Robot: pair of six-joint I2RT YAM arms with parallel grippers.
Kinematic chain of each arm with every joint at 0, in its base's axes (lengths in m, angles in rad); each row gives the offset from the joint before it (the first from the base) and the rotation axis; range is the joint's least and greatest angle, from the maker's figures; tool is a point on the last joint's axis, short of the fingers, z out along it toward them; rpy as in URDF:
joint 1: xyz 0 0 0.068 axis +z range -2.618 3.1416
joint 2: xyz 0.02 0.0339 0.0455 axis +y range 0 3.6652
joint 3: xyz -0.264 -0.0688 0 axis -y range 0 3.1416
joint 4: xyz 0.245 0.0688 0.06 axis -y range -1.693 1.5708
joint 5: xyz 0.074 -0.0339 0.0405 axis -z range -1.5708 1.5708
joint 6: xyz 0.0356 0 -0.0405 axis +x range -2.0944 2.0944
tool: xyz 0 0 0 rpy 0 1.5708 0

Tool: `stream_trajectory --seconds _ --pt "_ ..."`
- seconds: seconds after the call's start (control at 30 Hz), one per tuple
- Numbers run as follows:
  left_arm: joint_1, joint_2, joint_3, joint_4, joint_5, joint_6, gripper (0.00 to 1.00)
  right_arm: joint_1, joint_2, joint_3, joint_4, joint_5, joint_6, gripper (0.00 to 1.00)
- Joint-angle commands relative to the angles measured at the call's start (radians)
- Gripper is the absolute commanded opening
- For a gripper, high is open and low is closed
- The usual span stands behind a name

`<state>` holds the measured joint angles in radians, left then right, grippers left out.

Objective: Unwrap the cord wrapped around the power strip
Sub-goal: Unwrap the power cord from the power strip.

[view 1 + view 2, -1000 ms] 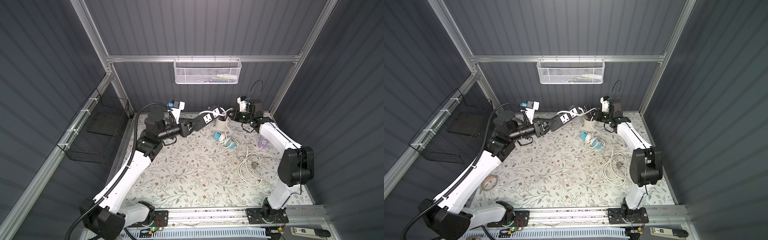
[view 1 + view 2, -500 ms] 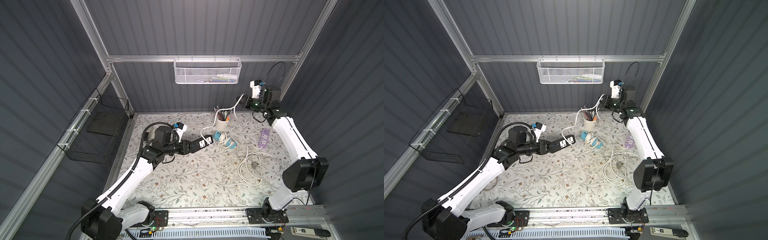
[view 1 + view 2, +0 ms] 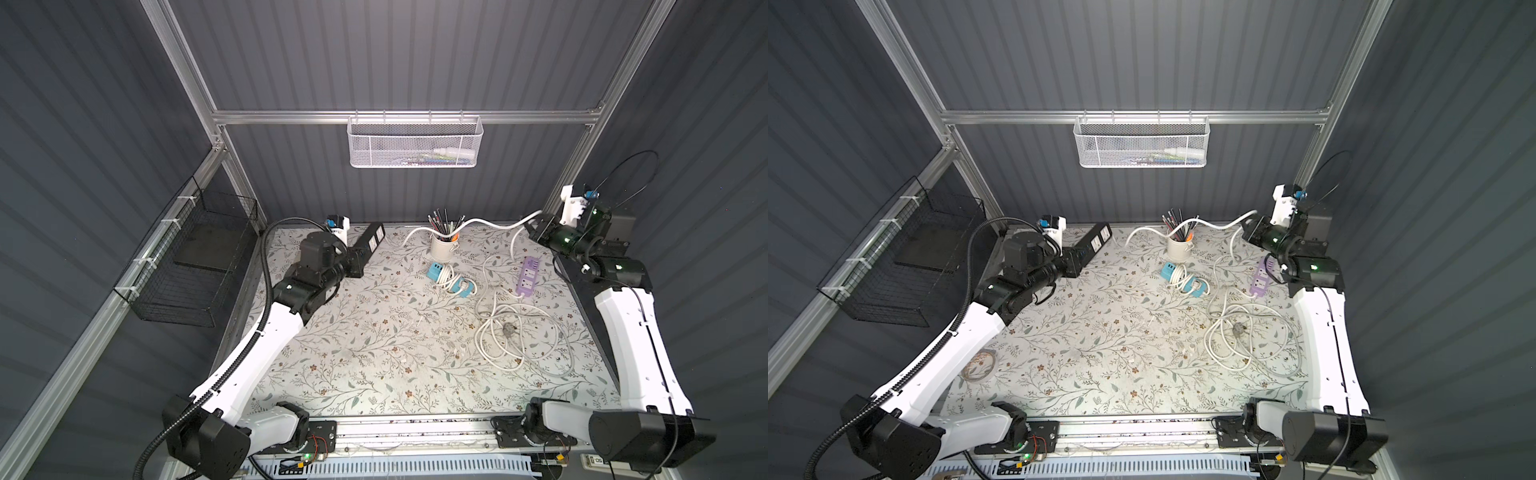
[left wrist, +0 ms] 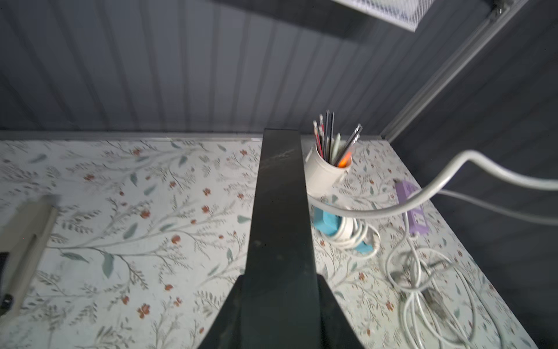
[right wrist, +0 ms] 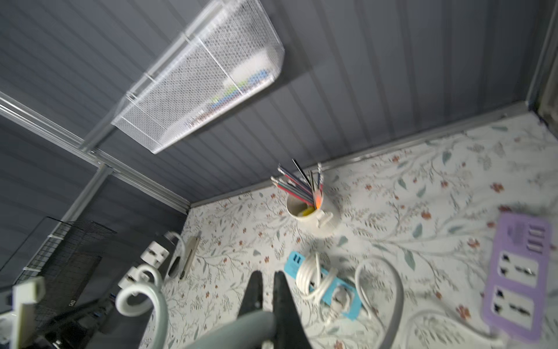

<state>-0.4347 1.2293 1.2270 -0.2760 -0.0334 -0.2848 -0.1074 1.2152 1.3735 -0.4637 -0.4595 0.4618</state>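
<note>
The black power strip (image 3: 372, 241) (image 3: 1098, 239) is held off the table at the back left, with my left gripper (image 3: 359, 259) (image 3: 1077, 262) shut on its near end. In the left wrist view the strip (image 4: 280, 211) runs straight out between the fingers of the left gripper (image 4: 280, 281). Its white cord (image 3: 486, 223) (image 3: 1214, 226) (image 4: 437, 184) runs in a loose arc over the pencil cup to the back right corner. There my right gripper (image 3: 536, 228) (image 3: 1248, 228) (image 5: 268, 275) is shut on the cord (image 5: 241, 329), pinched near the base of its fingers.
A white cup of pencils (image 3: 442, 249) stands at the back middle. Near it lie a blue power strip (image 3: 451, 280) with wound cord and a purple strip (image 3: 528, 276) with a loose cord pile (image 3: 519, 332). A mesh basket (image 3: 413, 143) hangs on the back wall, a black wire basket (image 3: 199, 257) on the left wall.
The two grippers, close together at the back middle a second ago, have pulled apart. The left took the strip to the back left, the right drew the cord to the back right corner.
</note>
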Motion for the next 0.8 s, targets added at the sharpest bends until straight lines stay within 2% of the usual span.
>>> stream_trajectory --seconds 0.0,0.2,0.4,0.6,0.77 --pt "0.018 0.011 0.083 0.084 -0.105 0.069 0.0 -0.011 -0.052 -0.074 -0.09 0.062 0.004 0.0" --pt "0.043 0.034 0.136 0.111 -0.109 0.09 0.0 -0.034 -0.162 -0.268 -0.149 0.088 0.057 0.0" --pt "0.055 0.035 0.149 0.142 -0.086 0.092 0.0 -0.049 -0.225 -0.495 -0.12 0.09 0.143 0.0" --pt "0.059 0.041 0.16 0.178 -0.017 0.062 0.0 -0.049 -0.23 -0.719 0.021 0.107 0.236 0.0" --pt "0.059 0.042 0.142 0.213 0.057 0.02 0.0 -0.048 -0.181 -0.794 0.133 0.169 0.279 0.0"
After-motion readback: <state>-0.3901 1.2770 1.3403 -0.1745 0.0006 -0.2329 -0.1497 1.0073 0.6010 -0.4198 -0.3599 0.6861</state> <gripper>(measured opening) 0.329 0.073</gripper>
